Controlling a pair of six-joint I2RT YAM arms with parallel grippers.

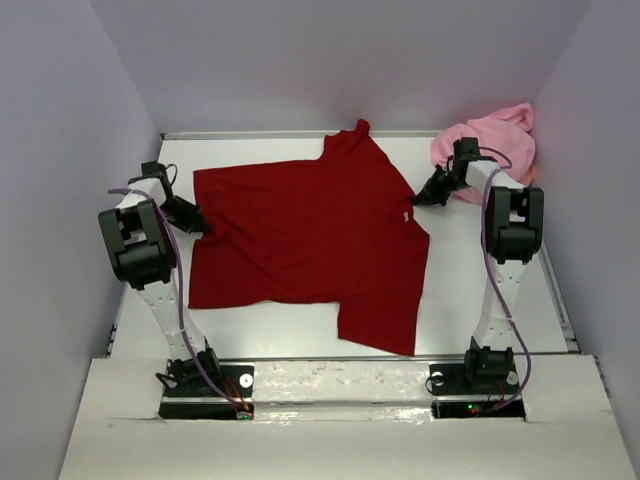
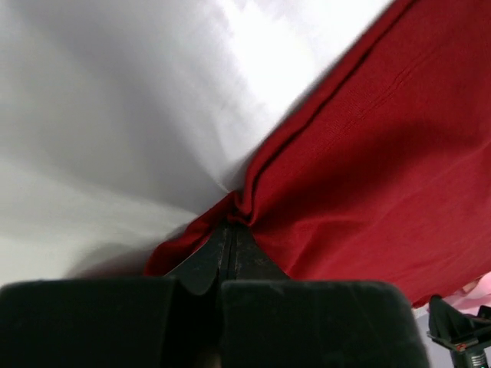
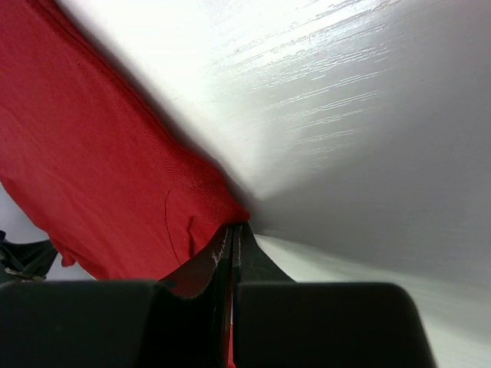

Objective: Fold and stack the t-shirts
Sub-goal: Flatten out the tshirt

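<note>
The dark red t-shirt (image 1: 310, 240) lies spread nearly flat across the middle of the white surface (image 1: 470, 290), turned sideways, with one sleeve pointing to the far wall and the other toward the arms' bases. The left claw (image 1: 197, 222) is pressed together on a small pleat of cloth at the shirt's left edge, which I take to be the hem. The right claw (image 1: 422, 198) is pinching the opposite edge, close to what looks like the neckline. Holding the two ends at once reads to me as a way to keep the fabric taut so it can be lifted or carried over for a first fold without bunching. The fold itself has not begun. The light pink t-shirt (image 1: 495, 140) sits crumpled in the far right corner, just behind the right arm. It is probably parked there so it stays clear of the red one. Nothing here holds anything else: both shirts lie straight on the surface.
</note>
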